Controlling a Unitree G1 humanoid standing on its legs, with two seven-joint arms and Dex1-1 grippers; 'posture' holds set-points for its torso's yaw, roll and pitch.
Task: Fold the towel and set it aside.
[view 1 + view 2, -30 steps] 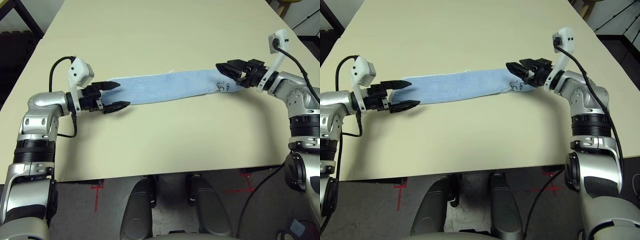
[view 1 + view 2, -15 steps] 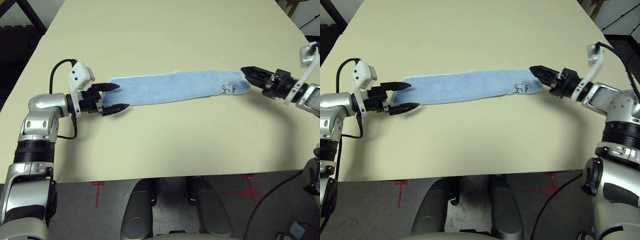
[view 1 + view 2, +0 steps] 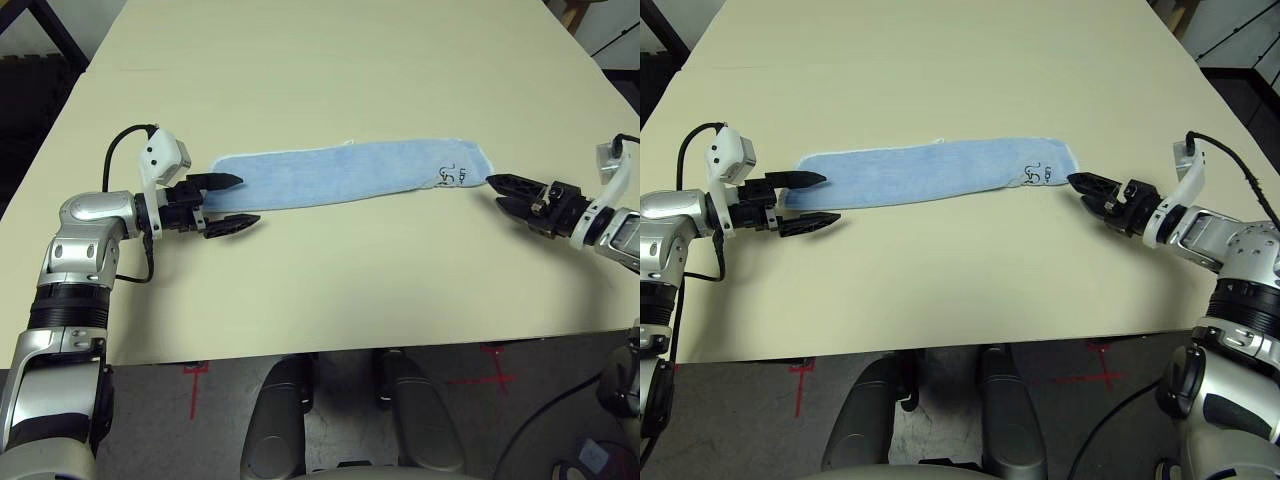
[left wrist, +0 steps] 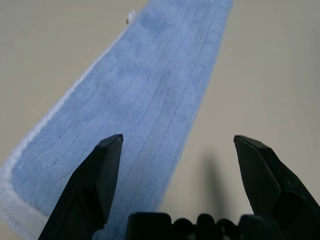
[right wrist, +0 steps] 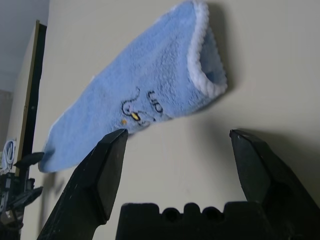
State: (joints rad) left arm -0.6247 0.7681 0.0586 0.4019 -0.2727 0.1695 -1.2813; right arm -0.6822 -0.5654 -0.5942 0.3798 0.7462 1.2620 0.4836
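Lying flat mid-table (image 3: 330, 290): towel (image 3: 340, 176), folded into a long light-blue strip, dark mark at its right end. Left hand (image 3: 232, 202) is seen at its left end, fingers apart. Right hand (image 3: 503, 192) is seen just beside the right end, fingers apart, nothing held.

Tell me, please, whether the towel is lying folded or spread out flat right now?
Folded. The towel lies as a long narrow strip on the table, and the right wrist view shows doubled layers at its end.
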